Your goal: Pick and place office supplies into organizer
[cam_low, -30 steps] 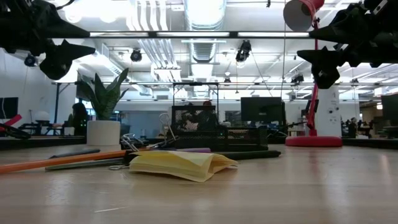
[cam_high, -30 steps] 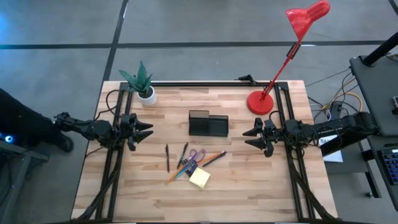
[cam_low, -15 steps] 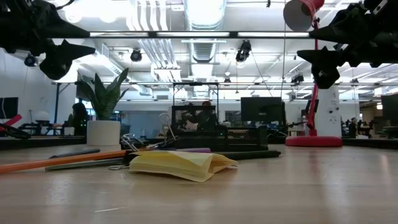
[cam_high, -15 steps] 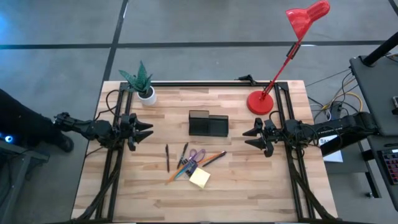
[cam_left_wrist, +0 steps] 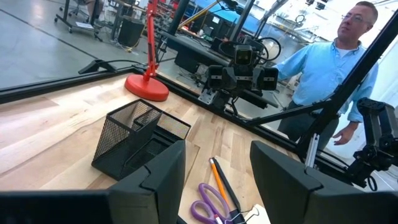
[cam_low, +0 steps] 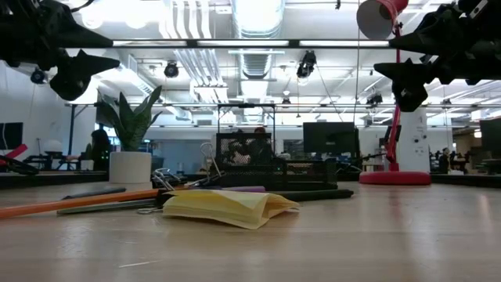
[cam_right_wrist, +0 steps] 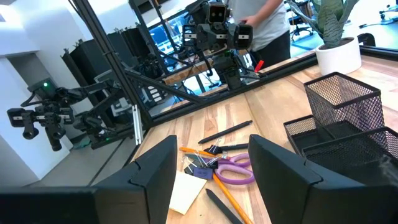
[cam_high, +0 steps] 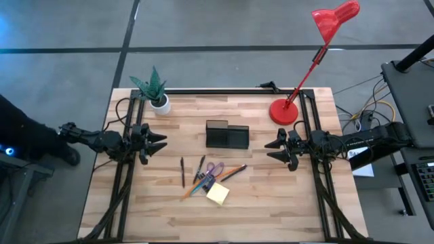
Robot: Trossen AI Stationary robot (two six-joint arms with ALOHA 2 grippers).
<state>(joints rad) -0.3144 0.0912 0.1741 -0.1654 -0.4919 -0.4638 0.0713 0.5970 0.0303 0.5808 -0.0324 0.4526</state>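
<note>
The black mesh organizer (cam_high: pixel 227 135) stands mid-table on its base. Just nearer lies the cluster of office supplies: three dark pens (cam_high: pixel 182 171), purple-handled scissors (cam_right_wrist: pixel 231 169), orange pencils (cam_high: pixel 234 172), binder clips (cam_right_wrist: pixel 200 163) and a yellow sticky-note pad (cam_high: pixel 218 194), all flat on the wood. My left gripper (cam_high: pixel 161 141) hangs open at the table's left side, above the surface, fingers pointing level toward the middle. My right gripper (cam_high: pixel 271 150) hangs open at the right side, facing it. Neither has anything between its fingers.
A potted green plant (cam_high: pixel 155 91) stands at the far left corner, a red desk lamp with its round base (cam_high: pixel 283 111) at the far right. A person in a blue shirt (cam_left_wrist: pixel 323 68) stands beyond the table's right side. Bare wood spans the near edge.
</note>
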